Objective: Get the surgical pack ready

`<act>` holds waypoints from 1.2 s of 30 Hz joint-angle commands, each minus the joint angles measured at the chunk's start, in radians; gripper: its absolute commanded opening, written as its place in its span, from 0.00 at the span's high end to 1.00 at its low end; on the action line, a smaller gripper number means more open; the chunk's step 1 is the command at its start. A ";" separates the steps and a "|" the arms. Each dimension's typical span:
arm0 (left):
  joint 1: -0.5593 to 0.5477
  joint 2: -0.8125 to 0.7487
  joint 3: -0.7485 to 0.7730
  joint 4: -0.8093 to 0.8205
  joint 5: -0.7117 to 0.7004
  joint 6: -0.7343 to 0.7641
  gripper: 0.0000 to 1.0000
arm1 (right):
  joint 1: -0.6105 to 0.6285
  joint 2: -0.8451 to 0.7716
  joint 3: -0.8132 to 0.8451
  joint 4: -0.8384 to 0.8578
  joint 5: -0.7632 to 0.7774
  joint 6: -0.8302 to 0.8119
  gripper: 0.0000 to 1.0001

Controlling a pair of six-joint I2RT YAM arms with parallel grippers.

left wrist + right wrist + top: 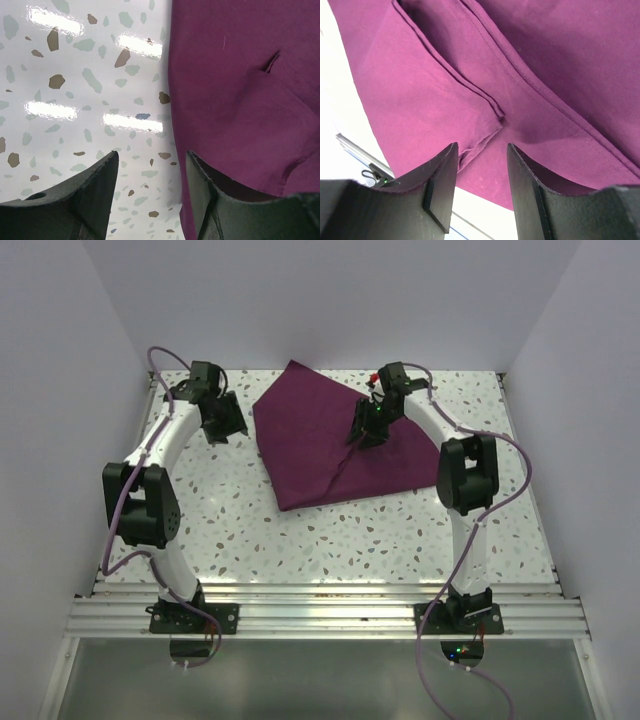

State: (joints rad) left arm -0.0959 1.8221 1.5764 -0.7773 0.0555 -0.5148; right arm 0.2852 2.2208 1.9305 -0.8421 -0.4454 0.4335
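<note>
Where the speckled tabletop [300, 535] carries the pack, the plum-purple cloth [310, 430] lies folded into a flat bundle. It sits directly beneath the right tool [482, 150] and just to the right of the left tool [152, 162]. None of the pack's contents show; whether they are wrapped inside cannot be told. Both tools stand with jaws apart and hold nothing.

The step in hand appears to be closing the wrap. The stitched flap corner [499, 118] lies just ahead of the right tool's fingertips, so that tool should descend squarely and pinch only the upper layers. The left tool straddles the cloth's side edge [172, 100], with one finger over fabric and the other over bare tabletop. It should steady that edge so the bundle does not slide or unfold.
</note>
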 commanded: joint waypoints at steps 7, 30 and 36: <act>0.021 -0.023 0.030 -0.008 -0.006 -0.014 0.40 | 0.016 0.030 -0.004 0.021 -0.009 0.028 0.55; 0.042 -0.040 0.008 0.000 0.015 -0.008 0.39 | 0.028 0.008 0.058 -0.008 0.157 0.062 1.00; 0.044 -0.037 0.008 0.000 0.017 -0.008 0.39 | -0.004 -0.108 -0.077 0.026 0.186 0.048 1.00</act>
State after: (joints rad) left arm -0.0647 1.8217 1.5764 -0.7792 0.0643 -0.5144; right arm 0.3126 2.2379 1.8896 -0.8246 -0.3252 0.5037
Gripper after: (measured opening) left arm 0.612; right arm 0.017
